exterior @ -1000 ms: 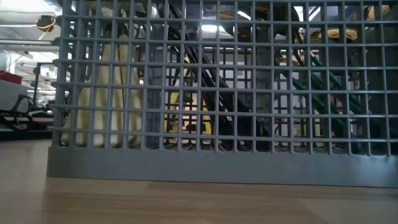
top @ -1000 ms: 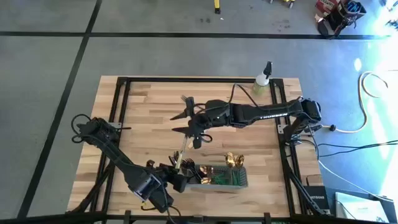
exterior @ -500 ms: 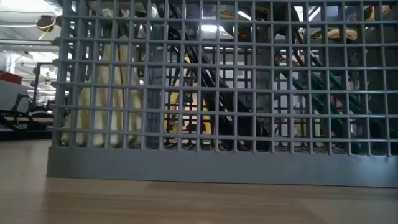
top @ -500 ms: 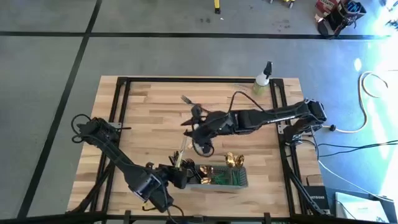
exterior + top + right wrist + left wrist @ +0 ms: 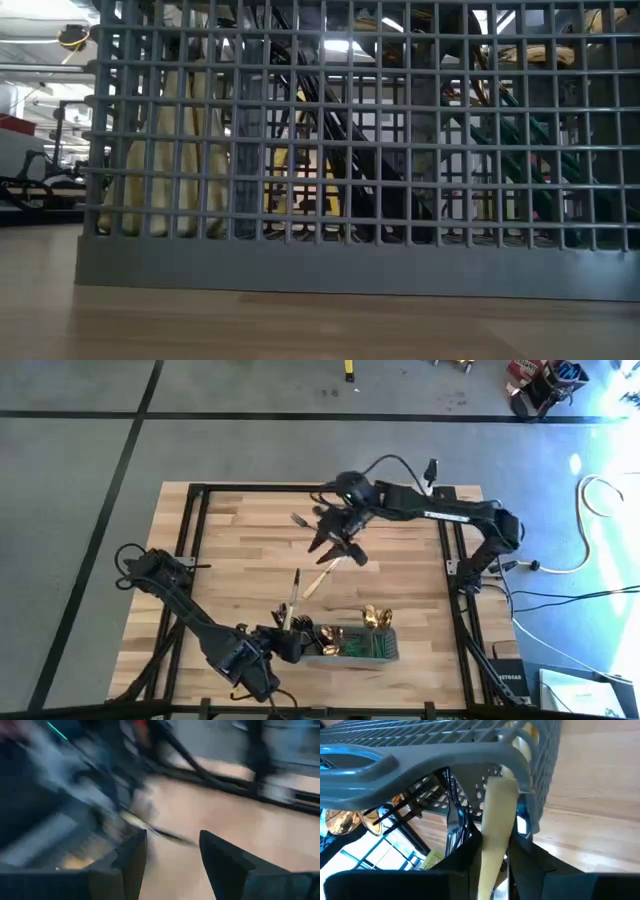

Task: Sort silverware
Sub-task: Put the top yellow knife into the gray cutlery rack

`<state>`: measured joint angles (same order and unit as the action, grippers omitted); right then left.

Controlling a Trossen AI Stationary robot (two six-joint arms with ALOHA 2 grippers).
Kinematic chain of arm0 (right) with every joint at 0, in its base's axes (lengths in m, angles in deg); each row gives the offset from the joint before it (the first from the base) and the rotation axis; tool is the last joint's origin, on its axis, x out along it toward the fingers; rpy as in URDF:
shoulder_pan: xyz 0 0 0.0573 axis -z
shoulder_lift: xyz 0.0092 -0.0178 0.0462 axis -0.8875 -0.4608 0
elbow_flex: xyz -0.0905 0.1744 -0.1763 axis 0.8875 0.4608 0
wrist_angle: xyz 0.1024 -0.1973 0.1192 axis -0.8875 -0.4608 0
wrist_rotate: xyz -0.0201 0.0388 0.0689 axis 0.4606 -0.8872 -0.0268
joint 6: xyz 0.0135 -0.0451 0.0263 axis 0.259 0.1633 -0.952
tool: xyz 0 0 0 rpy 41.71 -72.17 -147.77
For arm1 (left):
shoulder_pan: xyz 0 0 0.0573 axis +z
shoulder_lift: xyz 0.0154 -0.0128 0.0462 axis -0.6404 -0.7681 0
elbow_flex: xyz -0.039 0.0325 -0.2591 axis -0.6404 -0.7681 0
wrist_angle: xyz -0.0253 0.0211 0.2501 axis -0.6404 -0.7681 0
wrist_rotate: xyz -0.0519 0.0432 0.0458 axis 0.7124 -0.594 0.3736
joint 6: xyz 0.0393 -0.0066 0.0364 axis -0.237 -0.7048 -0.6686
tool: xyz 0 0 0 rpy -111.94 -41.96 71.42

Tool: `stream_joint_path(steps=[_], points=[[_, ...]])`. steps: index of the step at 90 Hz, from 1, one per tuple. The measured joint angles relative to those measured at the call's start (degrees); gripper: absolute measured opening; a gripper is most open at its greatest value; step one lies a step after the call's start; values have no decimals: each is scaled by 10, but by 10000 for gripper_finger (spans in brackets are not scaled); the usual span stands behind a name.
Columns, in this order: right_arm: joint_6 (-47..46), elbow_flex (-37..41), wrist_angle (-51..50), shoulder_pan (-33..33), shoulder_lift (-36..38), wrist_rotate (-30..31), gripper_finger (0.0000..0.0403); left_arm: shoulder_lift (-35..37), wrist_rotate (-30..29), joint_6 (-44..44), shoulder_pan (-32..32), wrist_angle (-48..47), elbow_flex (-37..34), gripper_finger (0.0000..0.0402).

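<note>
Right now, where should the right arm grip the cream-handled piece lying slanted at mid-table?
Grip the cream-handled piece at mid-handle, from straight above, fingers across it: it seems to lie flat and slanted on the table, both sides free. The open right gripper hangs just beyond it.

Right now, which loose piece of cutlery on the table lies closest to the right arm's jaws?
The cream-handled piece lying slanted just below the right gripper; the dark fork lies farther off, toward the table's far edge.
</note>
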<state>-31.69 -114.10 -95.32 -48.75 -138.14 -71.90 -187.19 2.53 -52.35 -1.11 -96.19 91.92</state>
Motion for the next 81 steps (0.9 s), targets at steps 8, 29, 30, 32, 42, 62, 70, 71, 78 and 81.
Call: stream_joint_path(steps=[8,29,30,32,42,62,70,71,78,81], points=[[-66,0,47,-1,-16,-30,165,0,0,0,1,0,0,80],[31,24,-31,-10,-32,-88,165,0,0,1,1,-1,0,80],[32,26,-32,-8,-32,-84,165,0,0,1,1,-1,0,80],[30,31,-29,-3,-31,-76,165,0,0,1,1,0,0,80],[-47,77,69,8,-35,-6,165,0,0,1,1,0,0,80],[-91,152,206,13,-34,64,165,0,0,1,1,1,0,80],[-74,168,197,26,-34,88,165,0,0,0,1,1,0,80],[-72,170,198,26,-34,95,165,0,0,0,1,1,0,80],[-68,184,216,21,-34,144,165,0,0,0,1,1,0,80],[-78,192,232,16,-34,143,165,0,0,1,1,1,0,80]])
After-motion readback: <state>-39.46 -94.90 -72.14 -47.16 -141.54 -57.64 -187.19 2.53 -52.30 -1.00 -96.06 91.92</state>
